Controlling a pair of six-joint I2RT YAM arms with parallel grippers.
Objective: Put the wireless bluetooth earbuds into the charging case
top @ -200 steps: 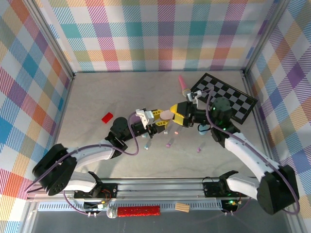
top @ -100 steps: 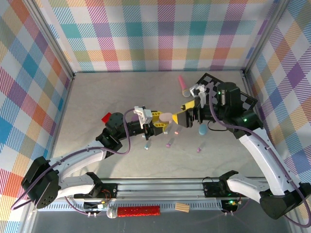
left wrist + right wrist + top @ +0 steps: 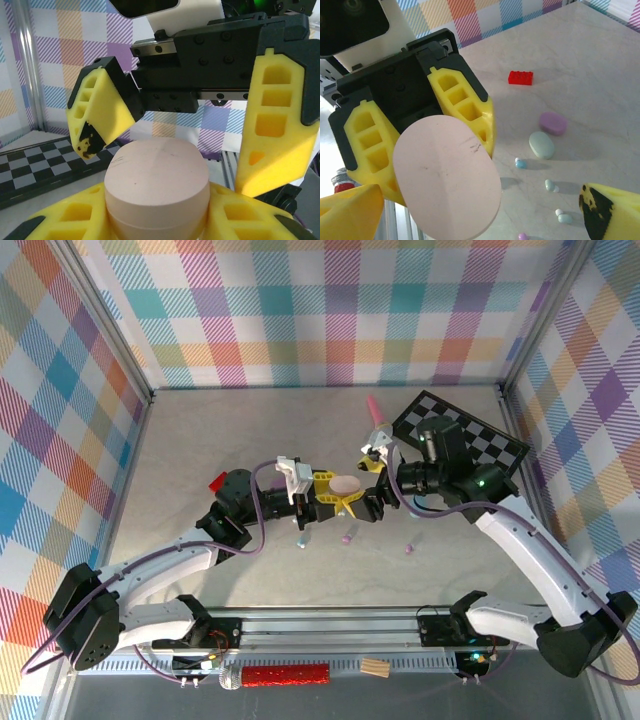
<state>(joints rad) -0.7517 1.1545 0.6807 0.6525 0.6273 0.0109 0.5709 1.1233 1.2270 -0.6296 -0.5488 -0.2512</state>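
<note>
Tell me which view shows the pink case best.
Right wrist: the pink case shows its broad oval face, close up. Left wrist shows its side, bottom cropped. Top external shows it tiny, in the left gripper.

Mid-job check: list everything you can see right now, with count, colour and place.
pink case: 1, pale pink, held above the table
purple case: 1, purple, on the table
mint case: 1, mint, beside the purple one
earbuds: at least four, blue, mint and purple, loose near those cases
brick: 1, red, left part of the table
toy microphone: 1, pink, far side by the mat
mat: 1, black-and-white checks, far right
glitter bar: 1, red, front rail
wooden block: 1, tan, front rail
left gripper: shut on the pink case
right gripper: open, facing the pink case
</note>
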